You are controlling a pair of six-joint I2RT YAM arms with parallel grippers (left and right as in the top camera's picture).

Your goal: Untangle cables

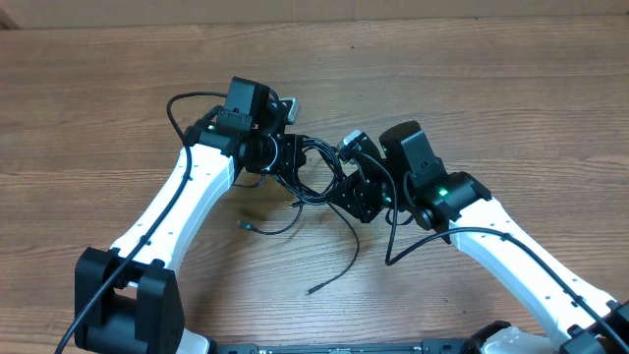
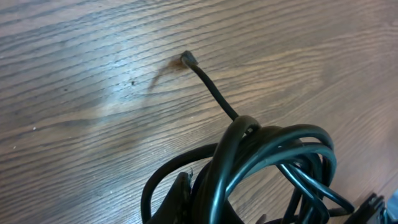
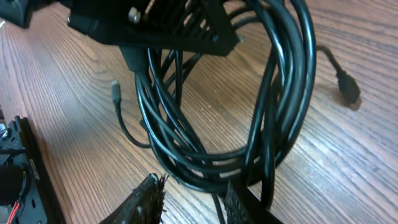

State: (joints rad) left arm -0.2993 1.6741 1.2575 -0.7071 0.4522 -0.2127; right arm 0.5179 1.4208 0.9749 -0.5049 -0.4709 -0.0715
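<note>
Cables [image 1: 316,167] sit as one coiled black bundle at the middle of the bench [image 1: 88,118], between the two arms. The left claw [image 1: 288,157] is clamped together on the upper part of the coil. The right claw [image 3: 194,194] has its jaws apart, with the lower strands of the loop passing between them. Loose ends trail over the wood toward the near edge, and one plug [image 2: 188,59] lies flat beside the bundle
</note>
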